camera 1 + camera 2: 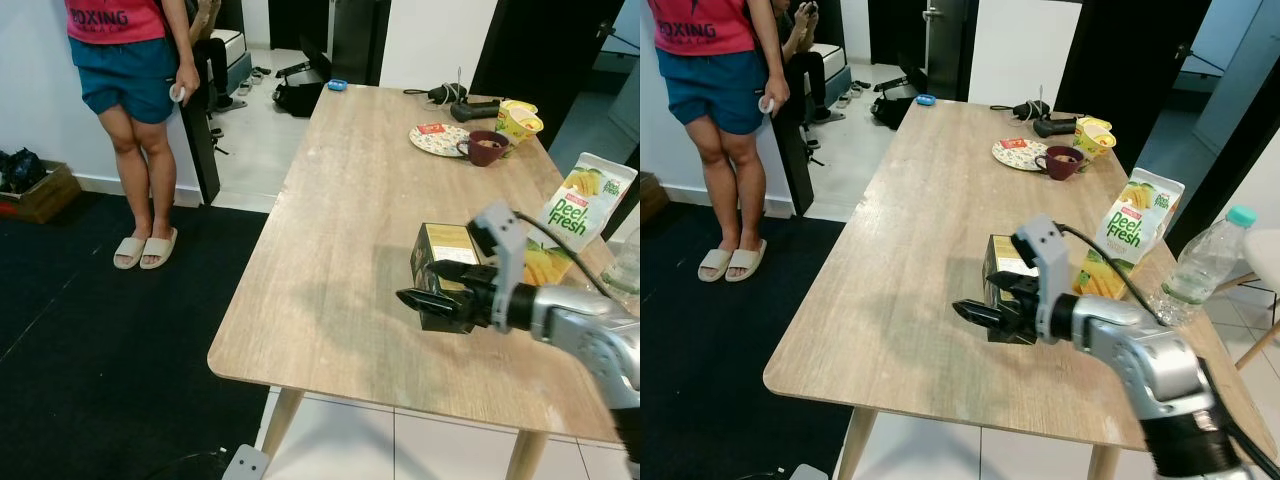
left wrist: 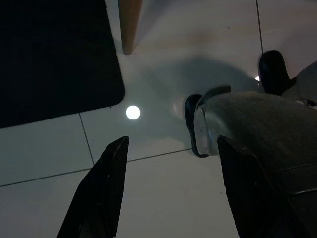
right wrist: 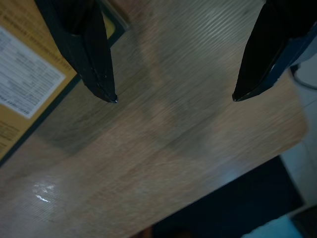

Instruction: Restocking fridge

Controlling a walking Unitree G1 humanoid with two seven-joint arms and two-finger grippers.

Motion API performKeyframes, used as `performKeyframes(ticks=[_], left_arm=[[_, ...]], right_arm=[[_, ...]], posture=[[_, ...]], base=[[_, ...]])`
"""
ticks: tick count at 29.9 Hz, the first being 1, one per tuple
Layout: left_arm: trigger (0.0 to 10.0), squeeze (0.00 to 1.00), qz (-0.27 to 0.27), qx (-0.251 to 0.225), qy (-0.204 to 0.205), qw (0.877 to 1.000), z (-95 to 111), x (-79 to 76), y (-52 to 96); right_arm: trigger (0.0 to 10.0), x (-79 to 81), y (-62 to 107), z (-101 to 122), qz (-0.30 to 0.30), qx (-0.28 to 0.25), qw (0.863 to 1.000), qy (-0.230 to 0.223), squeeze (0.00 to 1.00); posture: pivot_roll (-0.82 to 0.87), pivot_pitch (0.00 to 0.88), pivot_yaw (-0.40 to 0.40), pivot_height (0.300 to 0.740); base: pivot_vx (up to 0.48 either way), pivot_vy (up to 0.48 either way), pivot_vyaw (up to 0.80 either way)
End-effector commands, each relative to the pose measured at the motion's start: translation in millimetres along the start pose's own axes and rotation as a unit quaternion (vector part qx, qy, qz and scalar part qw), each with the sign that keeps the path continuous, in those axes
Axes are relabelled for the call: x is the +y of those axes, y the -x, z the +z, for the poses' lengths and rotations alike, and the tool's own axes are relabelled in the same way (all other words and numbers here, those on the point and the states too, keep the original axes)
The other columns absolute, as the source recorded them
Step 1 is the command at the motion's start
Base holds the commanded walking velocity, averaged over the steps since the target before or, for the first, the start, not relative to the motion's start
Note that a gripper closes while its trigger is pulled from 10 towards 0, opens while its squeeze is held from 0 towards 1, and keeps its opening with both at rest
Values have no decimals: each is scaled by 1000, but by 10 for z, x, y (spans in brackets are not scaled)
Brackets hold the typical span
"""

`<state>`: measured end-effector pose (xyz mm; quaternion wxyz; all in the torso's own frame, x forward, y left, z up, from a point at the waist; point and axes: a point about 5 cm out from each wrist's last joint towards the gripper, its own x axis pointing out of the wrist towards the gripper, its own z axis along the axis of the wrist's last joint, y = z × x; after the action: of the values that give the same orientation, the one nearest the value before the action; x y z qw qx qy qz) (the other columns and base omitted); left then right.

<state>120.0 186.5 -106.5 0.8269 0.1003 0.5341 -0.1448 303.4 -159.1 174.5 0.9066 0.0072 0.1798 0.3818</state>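
The right claw (image 1: 985, 318) hovers low over the wooden desk (image 1: 910, 240) with its fingers spread, just in front of a dark yellow-labelled carton (image 1: 443, 248) that stands beside the Peel Fresh juice pouch (image 1: 1130, 232). The left claw (image 2: 168, 193) hangs open above the tiled floor (image 2: 163, 39). A person (image 1: 135, 90) stands off the desk's far left corner.

On the table (image 1: 330, 250), a carton (image 1: 447, 262) lies near the right front with a juice pouch (image 1: 1132, 233) just right of it and a water bottle (image 1: 1198, 268) farther right, while a plate (image 1: 436, 139), mug (image 1: 486, 148) and cup (image 1: 519, 122) sit at the far right, and a person (image 1: 135, 110) stands on the floor to the left.
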Motion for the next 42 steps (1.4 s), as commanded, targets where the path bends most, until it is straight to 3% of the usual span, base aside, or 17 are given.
performKeyframes(ticks=[1, 2, 3, 10, 16, 17, 18, 19, 20, 25, 32, 37, 42], left_arm=[[10000, 0, -32, 42, -5, 999, -201, -154, 10], [10000, 0, -33, 42, -4, 999, -203, -160, 10], [10000, 0, -33, 42, -3, 999, -205, -165, 9], [10000, 0, -36, 45, -1, 998, -225, -186, 11], [10000, 0, -38, 45, -1, 998, -226, -199, 9], [10000, 0, -38, 46, -1, 998, -226, -202, 8], [10000, 0, -38, 46, -1, 998, -226, -202, 8], [10000, 0, -38, 46, -2, 998, -226, -205, 8], [10000, 0, -38, 46, -2, 998, -226, -207, 8], [10000, 0, -38, 47, -3, 998, -230, -210, 8], [10000, 0, -37, 48, -1, 998, -239, -209, 10], [10000, 0, -39, 49, 0, 998, -245, -215, 11], [10000, 0, -40, 50, 0, 998, -246, -221, 10]], right_arm=[[10000, -79, -2, -5, -38, 8, 999, -15, 0], [10000, -152, -13, 7, -70, 10, 997, -24, 294], [10000, -240, 3, 44, -99, 5, 994, -35, 1000], [10000, -486, 163, 262, -181, -19, 982, -53, 1000], [10000, -421, 135, 289, -186, 4, 981, -45, 984], [10000, -366, 98, 273, -177, 19, 983, -43, 635], [10000, -366, 98, 273, -177, 19, 983, -43, 635], [10000, -311, 64, 261, -164, 28, 985, -45, 549], [10000, -255, 33, 260, -149, 29, 987, -54, 525], [10000, -99, -80, 259, -114, 31, 985, -127, 525], [10000, -39, -170, 296, -125, 17, 979, -158, 525], [10000, -59, -173, 429, -172, -23, 968, -183, 522], [10000, -116, -145, 374, -231, -14, 959, -166, 486]], posture=[[12, 0, -108, 740], [15, 0, -111, 740], [15, 0, -112, 740], [11, 0, -116, 740], [10, 0, -122, 740], [9, 0, -122, 740], [9, 0, -122, 740], [9, 0, -122, 740], [10, 0, -125, 740], [12, 0, -131, 740], [14, 0, -133, 740], [7, 0, -131, 740], [5, 0, -131, 740]], base=[[0, 0, 0], [0, 0, 0], [0, 0, 0], [0, 0, 0], [0, 0, 0], [0, 0, 0], [0, 0, 0], [0, 0, 0], [0, 0, 0], [0, 0, 0], [0, 0, 0], [0, 0, 0], [0, 0, 0]])
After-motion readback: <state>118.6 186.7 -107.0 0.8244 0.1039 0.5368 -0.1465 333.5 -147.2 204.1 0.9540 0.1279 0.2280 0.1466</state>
